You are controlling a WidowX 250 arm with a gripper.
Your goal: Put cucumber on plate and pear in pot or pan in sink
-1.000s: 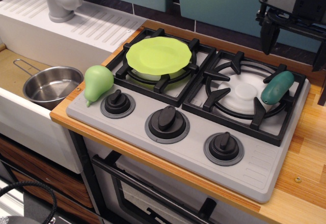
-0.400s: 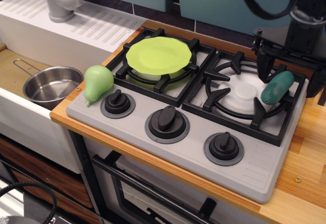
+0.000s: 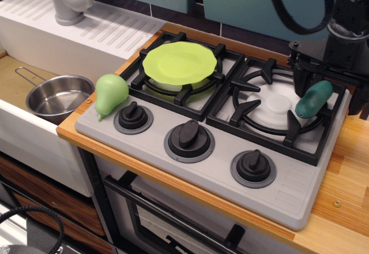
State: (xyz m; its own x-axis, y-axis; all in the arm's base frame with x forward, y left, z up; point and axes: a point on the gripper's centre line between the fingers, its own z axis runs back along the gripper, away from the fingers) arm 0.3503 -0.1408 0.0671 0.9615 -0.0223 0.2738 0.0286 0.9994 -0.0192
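A toy stove (image 3: 230, 167) sits on a wooden surface (image 3: 346, 196), with a white sink (image 3: 34, 40) at its 9 o'clock; on the right burner's black grate, toward 3 o'clock, lies the dark teal cucumber (image 3: 314, 99), tilted with its upper end pointing to 1 o'clock; the black pincer (image 3: 330, 86) hangs over it from 12 o'clock, its two fingers spread open, one finger (image 3: 300, 78) just left of the cucumber's upper end and the other at the picture's right edge, partly cut off; whether either finger touches the cucumber I cannot tell; the lime-green plate (image 3: 179, 62) rests on the left burner's grate; the pale green pear (image 3: 110, 94) stands on the stove's left edge, just beside the leftmost knob (image 3: 132, 117); the shiny pot (image 3: 57, 97) sits in the sink's tan basin, at 9 o'clock from the pear, its wire handle pointing to 10 o'clock; a grey faucet (image 3: 69, 0) stands on the ribbed drainboard.
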